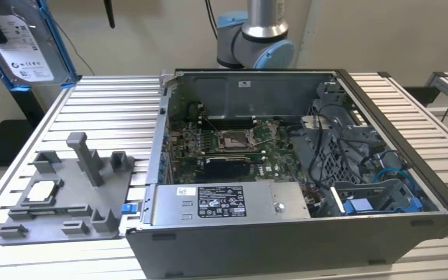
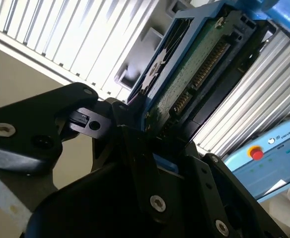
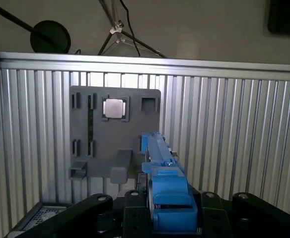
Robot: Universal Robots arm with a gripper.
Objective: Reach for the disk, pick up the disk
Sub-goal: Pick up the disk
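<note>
Clamping the disk (image 1: pixel 25 49) by its blue frame, jaws of the gripper (image 2: pixel 147 124) closed tight on it, green circuit board turned toward the second wrist view. Held upright, well above the slatted table (image 1: pixel 107 111) at the exterior view's far left, well apart from the open computer case (image 1: pixel 286 248). Facing, in the first wrist view, a grey fixture plate (image 3: pixel 85 144) carrying a small square chip (image 3: pixel 113 108).

Blue-framed silver disk (image 1: pixel 26 53), white label showing, hangs upright aloft.

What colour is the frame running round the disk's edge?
Bright blue, shown best in the exterior view, bordering the disk.
</note>
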